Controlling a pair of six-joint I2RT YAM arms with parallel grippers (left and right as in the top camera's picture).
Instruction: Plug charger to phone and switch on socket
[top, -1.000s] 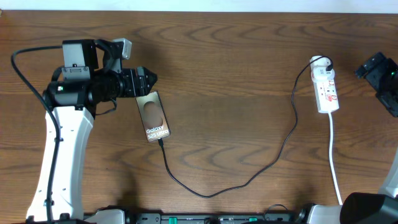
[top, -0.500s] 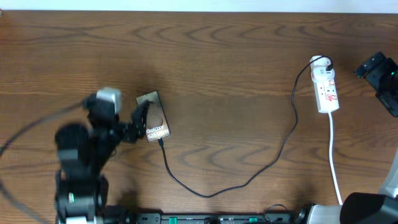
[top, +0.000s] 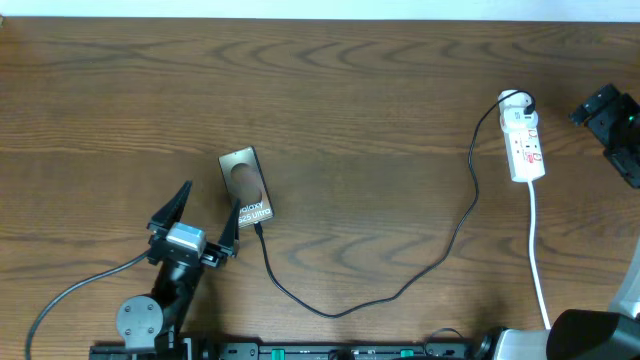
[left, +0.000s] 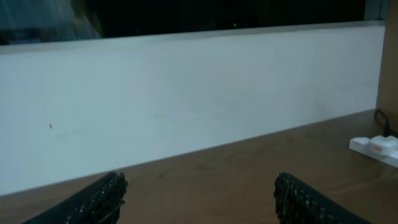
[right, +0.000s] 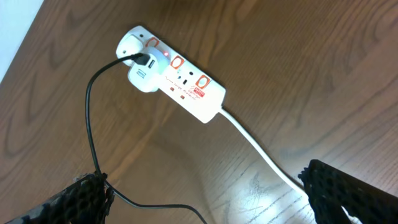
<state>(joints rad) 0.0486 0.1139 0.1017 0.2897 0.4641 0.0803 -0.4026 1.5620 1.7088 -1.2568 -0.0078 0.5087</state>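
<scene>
The brown phone (top: 247, 185) lies flat at the left of the table. The charger's thin black cable (top: 335, 311) leaves its near end and loops across to the white adapter (right: 143, 78), which sits in the white socket (right: 186, 81) at the far right. My left gripper (top: 212, 196) stands open just left of the phone's near end, holding nothing. In its wrist view, the left gripper (left: 200, 182) looks over bare wood towards the white wall, with the socket (left: 378, 147) at the right edge. My right gripper (right: 205, 180) hangs open to the right of the socket (top: 525, 140), and nothing is between its fingers.
The socket's white lead (top: 538, 260) runs down to the table's near edge at the right. A white wall (left: 186, 99) backs the far edge. The right arm (top: 612, 125) sits at the right border.
The left arm has swung back from the phone's far end to the table's near edge, its gripper now beside the phone's near end. Phone, cable and right arm have not moved.
</scene>
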